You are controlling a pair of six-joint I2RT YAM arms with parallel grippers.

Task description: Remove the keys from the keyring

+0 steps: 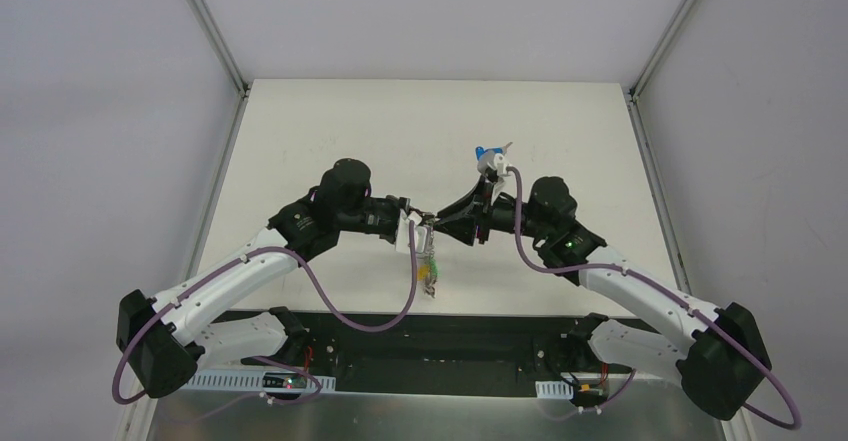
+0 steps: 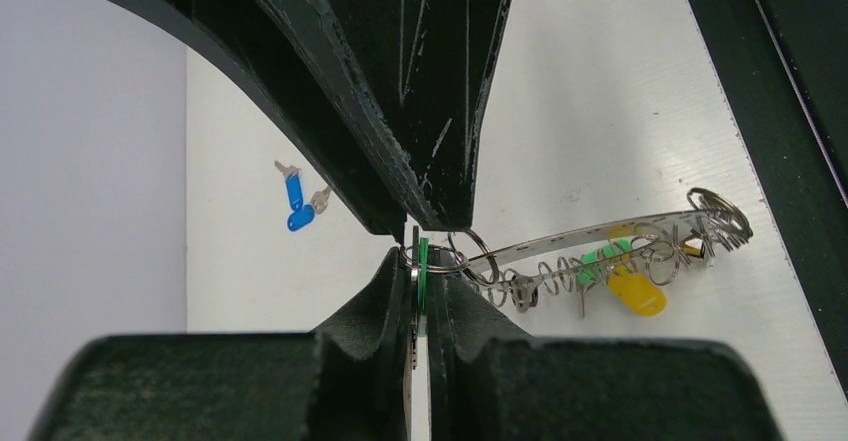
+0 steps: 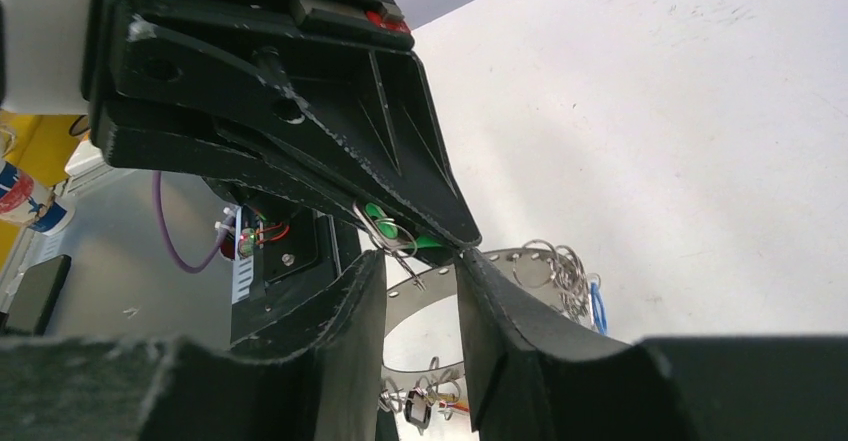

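The keyring [image 2: 590,233], a thin perforated grey metal hoop, hangs in the air between both grippers; it also shows in the top view [image 1: 428,273] and the right wrist view [image 3: 520,259]. A yellow key [image 2: 637,293], a green key [image 2: 603,259] and several small wire rings hang on it. My left gripper [image 2: 420,261] is shut on another green key head [image 2: 423,257] with a small ring round it. My right gripper [image 3: 422,266] is open, its fingers either side of the left gripper's tip and that small ring. Two blue keys [image 2: 294,201] lie loose on the table.
The white table [image 1: 420,121] has grey walls at left, right and back. The loose blue keys [image 1: 485,150] lie just beyond the right wrist. A black rail [image 1: 450,336] runs along the near edge between the arm bases. Both grippers [image 1: 432,226] meet above the table's near middle.
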